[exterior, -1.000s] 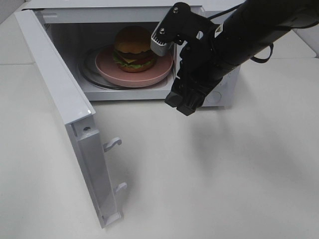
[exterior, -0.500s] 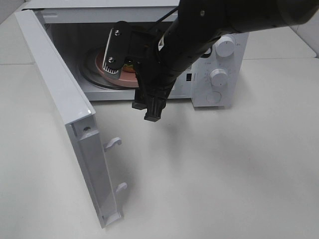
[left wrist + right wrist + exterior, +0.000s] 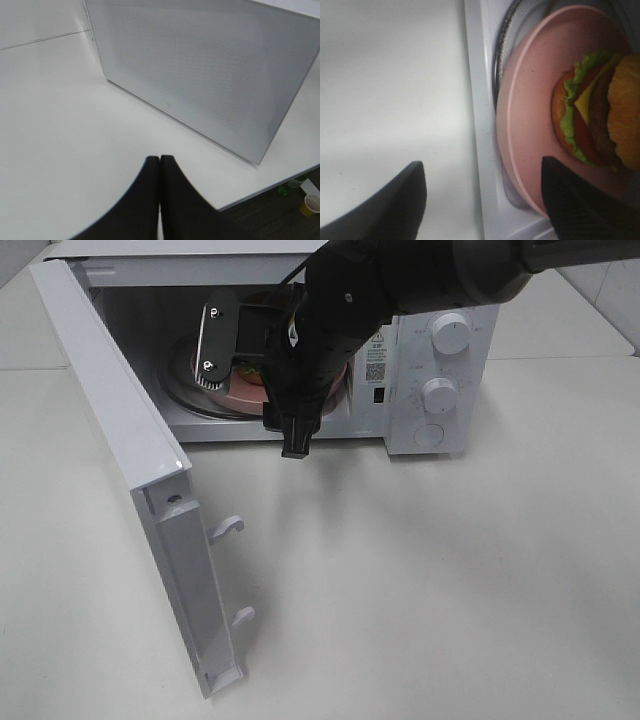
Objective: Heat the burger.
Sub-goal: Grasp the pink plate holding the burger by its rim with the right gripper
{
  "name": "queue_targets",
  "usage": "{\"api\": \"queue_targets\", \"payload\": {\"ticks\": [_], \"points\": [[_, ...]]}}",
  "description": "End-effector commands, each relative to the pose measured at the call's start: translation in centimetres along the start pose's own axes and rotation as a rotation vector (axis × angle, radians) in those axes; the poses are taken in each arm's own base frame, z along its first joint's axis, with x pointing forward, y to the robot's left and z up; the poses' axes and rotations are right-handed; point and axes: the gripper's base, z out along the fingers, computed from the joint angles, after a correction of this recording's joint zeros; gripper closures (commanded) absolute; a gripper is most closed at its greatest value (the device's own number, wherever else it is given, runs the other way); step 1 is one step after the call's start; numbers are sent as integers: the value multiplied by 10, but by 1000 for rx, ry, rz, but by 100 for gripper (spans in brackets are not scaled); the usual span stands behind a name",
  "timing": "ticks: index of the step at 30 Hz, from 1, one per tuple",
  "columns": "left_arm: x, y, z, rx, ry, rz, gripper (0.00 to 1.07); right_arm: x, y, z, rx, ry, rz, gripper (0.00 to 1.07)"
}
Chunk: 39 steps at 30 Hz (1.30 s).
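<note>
The burger (image 3: 600, 115), with golden bun, green lettuce, yellow cheese and dark patty, sits on a round pink plate (image 3: 530, 125) on the glass turntable inside the open microwave (image 3: 420, 410). In the exterior high view my right arm covers the burger, and only a strip of the pink plate (image 3: 245, 392) shows. My right gripper (image 3: 285, 438) hangs open in front of the cavity's lower edge, fingers pointing down, nothing between them. The right wrist view shows that same gripper (image 3: 482, 200) just outside the sill. My left gripper (image 3: 159, 170) is shut and empty above the table.
The microwave door (image 3: 130, 440) stands wide open at the left, its latch hooks (image 3: 228, 528) sticking out. Two knobs (image 3: 452, 335) and a round button (image 3: 430, 435) are on the control panel at the right. The left wrist view faces the door's dotted outer face (image 3: 200, 80).
My right arm has swung left from in front of the control panel to in front of the cavity. It now covers the burger and has uncovered the knobs. Its jaws stay open.
</note>
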Motion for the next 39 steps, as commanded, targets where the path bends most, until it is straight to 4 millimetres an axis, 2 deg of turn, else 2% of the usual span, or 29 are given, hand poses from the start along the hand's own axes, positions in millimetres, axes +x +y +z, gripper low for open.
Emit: {"api": "queue_targets", "payload": {"ticks": [1, 10, 23, 39], "points": [[0, 0, 0, -4, -17, -2, 106, -1, -3, 5, 36, 26, -7, 43], [0, 0, 0, -4, -17, -2, 106, 6, 0, 28, 88, 96, -114, 43], [0, 0, 0, -4, -17, -2, 106, 8, -18, 39, 154, 95, -116, 43], [0, 0, 0, -4, -17, -2, 106, 4, -19, 65, 174, 27, -89, 43]]}}
